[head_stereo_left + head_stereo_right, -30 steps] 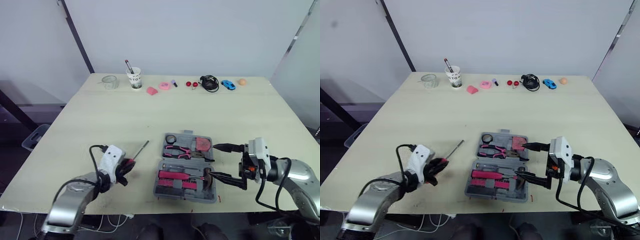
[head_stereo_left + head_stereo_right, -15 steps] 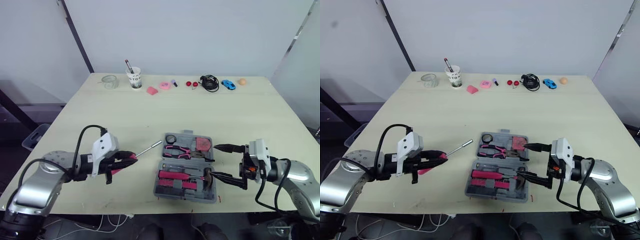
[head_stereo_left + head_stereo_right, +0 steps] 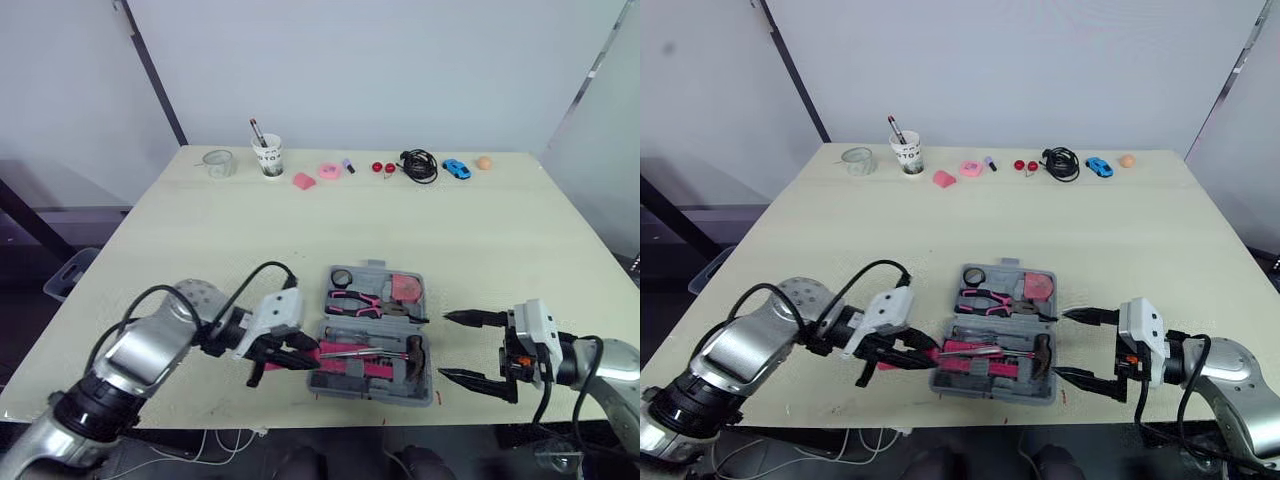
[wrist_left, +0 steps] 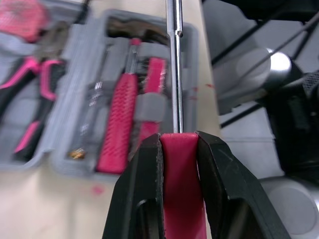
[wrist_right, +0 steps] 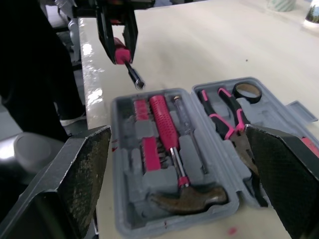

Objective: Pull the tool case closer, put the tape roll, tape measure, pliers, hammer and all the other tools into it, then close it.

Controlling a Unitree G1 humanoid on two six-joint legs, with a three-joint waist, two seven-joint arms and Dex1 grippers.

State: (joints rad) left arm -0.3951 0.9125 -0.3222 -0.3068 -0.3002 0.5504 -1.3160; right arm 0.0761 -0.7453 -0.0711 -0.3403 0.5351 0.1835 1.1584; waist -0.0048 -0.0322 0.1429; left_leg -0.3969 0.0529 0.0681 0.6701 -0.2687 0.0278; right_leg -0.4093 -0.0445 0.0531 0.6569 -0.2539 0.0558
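The grey tool case [image 3: 372, 388] lies open near the table's front edge. Its far half holds a black tape roll [image 3: 342, 277], pink-handled pliers [image 3: 360, 300] and a red tape measure [image 3: 404, 288]. A hammer [image 5: 164, 124] with a pink grip rests in the near half. My left gripper [image 3: 290, 350] is shut on the pink handle of a screwdriver [image 4: 179, 164], at the case's left edge. The steel shaft reaches over the near half. My right gripper [image 3: 468, 348] hovers just right of the case, open wide and holding nothing.
Along the far edge stand a glass jar [image 3: 218, 163], a paper cup with a pen [image 3: 268, 155], pink bits [image 3: 329, 171], a black cable [image 3: 420, 165], a blue toy car [image 3: 456, 169] and an orange ball [image 3: 484, 162]. Bare table spreads between them and the case.
My left gripper swung right with the screwdriver, from well left of the case to its left edge. My right gripper drew back from the case to the right, still open.
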